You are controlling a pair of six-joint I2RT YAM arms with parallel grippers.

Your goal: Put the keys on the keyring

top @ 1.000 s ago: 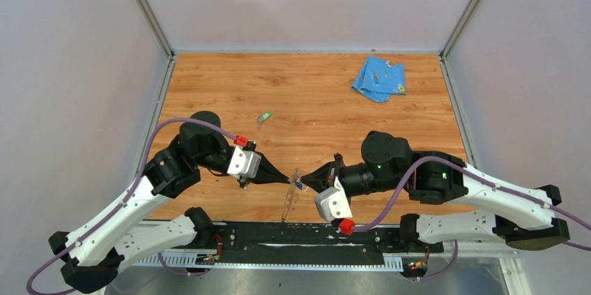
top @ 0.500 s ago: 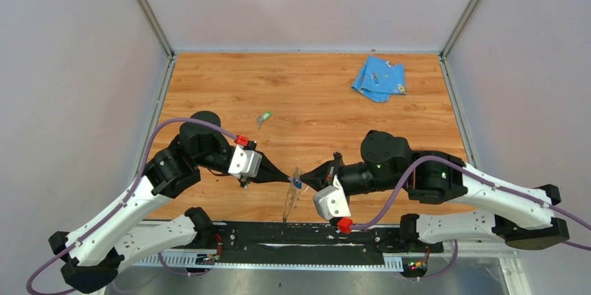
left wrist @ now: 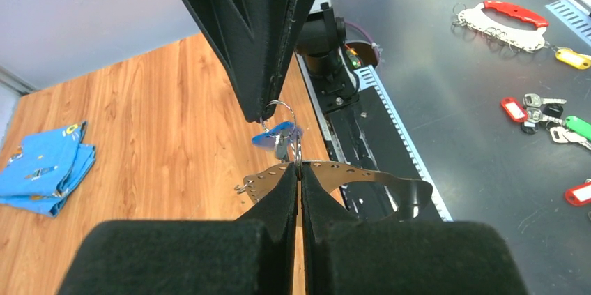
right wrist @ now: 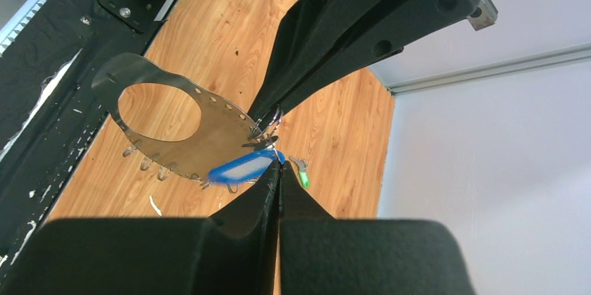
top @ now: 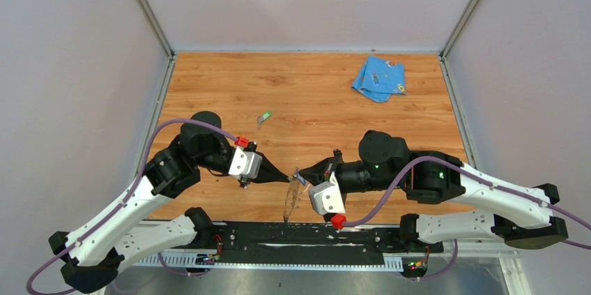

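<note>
A: Left pincer [left wrist: 299, 167], state noted?
B: Fully closed. The keyring [right wrist: 209, 143] is pinched at its edge between the tips. The band is held up off the counter [top: 313, 100] and is seen edge-on, hanging downward, in the overhead view.
A: Right pincer [right wrist: 279, 167]?
B: Also closed, with no gap seen between the fingers. The blue key [right wrist: 240, 167] is gripped at one end, and its plastic head lies across the keyring's edge.
A: Relation of the two pincers?
B: They are pointed at each other, tip to tip, near the counter's front edge and between the two arm bases. Whether the tips touch cannot be told.
A: Is the blue key threaded onto the keyring?
B: It cannot be told. A small wire ring [left wrist: 279, 108] is seen where the pincers meet, but its path is hidden by the fingertips.
A: Green key [top: 263, 118]?
B: It is recorded lying flat on the counter, left of centre, beyond the left wrist and well apart from both pincers. Untouched.
A: Anything else recorded?
B: A light-blue cloth [top: 378, 79] is noted, folded, at the far right of the counter.
</note>
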